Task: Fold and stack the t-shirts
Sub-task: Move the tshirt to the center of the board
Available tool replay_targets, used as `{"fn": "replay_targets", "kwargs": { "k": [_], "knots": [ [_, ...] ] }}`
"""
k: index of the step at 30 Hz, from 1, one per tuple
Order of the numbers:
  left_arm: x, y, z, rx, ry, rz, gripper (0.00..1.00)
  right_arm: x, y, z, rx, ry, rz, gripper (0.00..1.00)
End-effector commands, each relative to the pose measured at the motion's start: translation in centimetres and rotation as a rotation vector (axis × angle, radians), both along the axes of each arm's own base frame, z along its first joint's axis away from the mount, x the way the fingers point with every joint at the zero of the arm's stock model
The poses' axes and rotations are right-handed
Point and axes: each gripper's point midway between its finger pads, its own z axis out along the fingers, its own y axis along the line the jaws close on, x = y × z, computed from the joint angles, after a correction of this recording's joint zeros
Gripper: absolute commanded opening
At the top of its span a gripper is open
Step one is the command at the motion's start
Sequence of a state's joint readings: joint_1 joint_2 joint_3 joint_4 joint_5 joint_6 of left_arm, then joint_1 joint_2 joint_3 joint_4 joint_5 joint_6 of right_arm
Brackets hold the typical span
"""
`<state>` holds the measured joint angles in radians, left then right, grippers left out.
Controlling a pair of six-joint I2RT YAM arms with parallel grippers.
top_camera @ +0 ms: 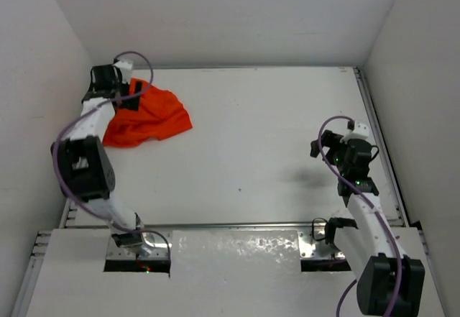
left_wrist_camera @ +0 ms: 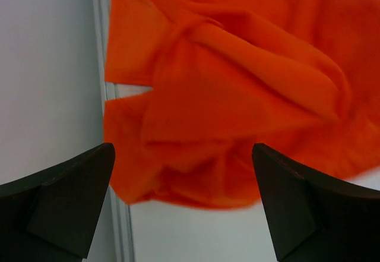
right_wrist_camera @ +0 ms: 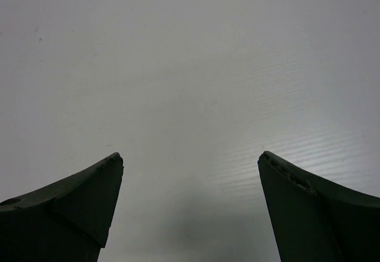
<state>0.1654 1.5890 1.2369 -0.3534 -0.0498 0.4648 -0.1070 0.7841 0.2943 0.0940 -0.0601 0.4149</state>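
A: Left gripper [left_wrist_camera: 183, 150], quick?

B: Spread wide, 2 dark fingers [left_wrist_camera: 65, 199] far apart and nothing clamped between them. It holds nothing. It hangs over the near hem of the t-shirt [top_camera: 147, 119]. From the wrist view I can't tell whether the tips touch the cloth.

A: What's under each tip?

B: The left tip is over the rail [left_wrist_camera: 100, 42] along the table edge, next to the side wall [left_wrist_camera: 41, 66]. The right tip is over the shirt's lower edge, with bare table just beside it.

A: Shirt state?

B: There's 1 orange-red shirt, crumpled in a loose heap with folds and overlapping flaps, not flat. It sits in the far-left corner of the table [top_camera: 251, 137], against the rail.

A: Right gripper [right_wrist_camera: 190, 155]?

B: Also fully released, with the fingers wide and nothing held. Only plain table surface shows between them. It's on the right side, well apart from the shirt.

A: Arms?

B: The left arm [top_camera: 86, 166] reaches up the left side to that corner, with a purple cable [top_camera: 136, 58] looping over its wrist. The right arm [top_camera: 366, 216] is bent above the right side, and there's a faint shadow [top_camera: 305, 178] on the table beside it.
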Motion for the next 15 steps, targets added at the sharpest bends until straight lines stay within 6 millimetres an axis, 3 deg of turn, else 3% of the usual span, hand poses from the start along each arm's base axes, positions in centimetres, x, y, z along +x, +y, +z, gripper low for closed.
{"fn": "replay_targets", "kwargs": {
  "k": [1,3,4,5,6,7,9,13,15],
  "knots": [
    [3.3,2.1,-2.2,-0.159,0.038,0.146,1.00,1.4,1.0,1.9,0.005,-0.007,0.068,0.92],
    [6.4,2.5,-1.0,-0.171,-0.035,0.149,1.00,1.7,1.1,1.9,0.002,-0.002,0.078,0.92],
    [7.4,2.6,-3.2,-0.182,-0.004,0.155,1.00,1.8,1.2,1.9,0.002,0.000,0.081,0.92],
    [9.0,3.0,-2.3,-0.183,-0.027,0.157,1.00,1.9,1.3,1.6,0.002,0.009,0.083,0.92],
    [9.8,2.6,-5.1,-0.214,0.027,0.139,1.00,2.1,1.4,1.7,0.005,0.009,0.088,0.92],
    [10.8,2.4,-4.4,-0.230,0.028,0.120,1.00,2.2,1.5,1.4,0.006,0.017,0.091,0.92],
    [11.8,1.1,-6.0,-0.296,0.047,0.075,1.00,2.4,1.8,1.2,0.005,0.023,0.101,0.92],
    [14.5,-0.6,-5.6,-0.320,-0.028,0.049,1.00,2.5,2.6,0.1,-0.006,0.070,0.126,0.92],
    [14.6,-1.5,-8.1,-0.328,0.038,0.031,1.00,2.7,2.9,0.2,-0.008,0.075,0.135,0.92]
  ]
}}
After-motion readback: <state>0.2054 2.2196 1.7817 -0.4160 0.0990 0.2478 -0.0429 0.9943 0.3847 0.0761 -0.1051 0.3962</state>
